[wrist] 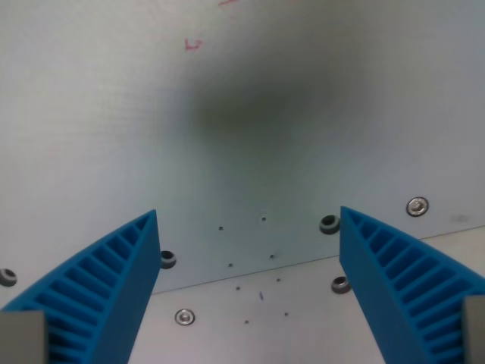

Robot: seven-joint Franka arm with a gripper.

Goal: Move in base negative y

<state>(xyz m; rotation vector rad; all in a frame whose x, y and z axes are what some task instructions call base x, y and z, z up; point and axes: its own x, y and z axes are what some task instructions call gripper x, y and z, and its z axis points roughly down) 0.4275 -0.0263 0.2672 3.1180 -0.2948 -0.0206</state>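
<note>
Gripper [248, 250]: 2 blue ribbed fingers [114, 280] spread wide, holding nothing, above a pale metal plate [114, 114] with screws [417, 205]. Task thing: none, pure arm translation. Progress: cannot be judged from 1 view.

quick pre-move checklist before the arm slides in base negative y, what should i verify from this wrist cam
1. Gripper open, blue ribbed fingers spread wide apart: ok.
2. Nothing held between the fingers: ok.
3. Pale grey flat tabletop below shows no loose objects in view: ok.
4. Round metal screws sit low in the panel, apparently nothing tall enough to snag: ok.
5. Which image direction is base negative y: cannot tell.
6. Height above the surface; only a soft dark shadow shows: cannot tell.
</note>
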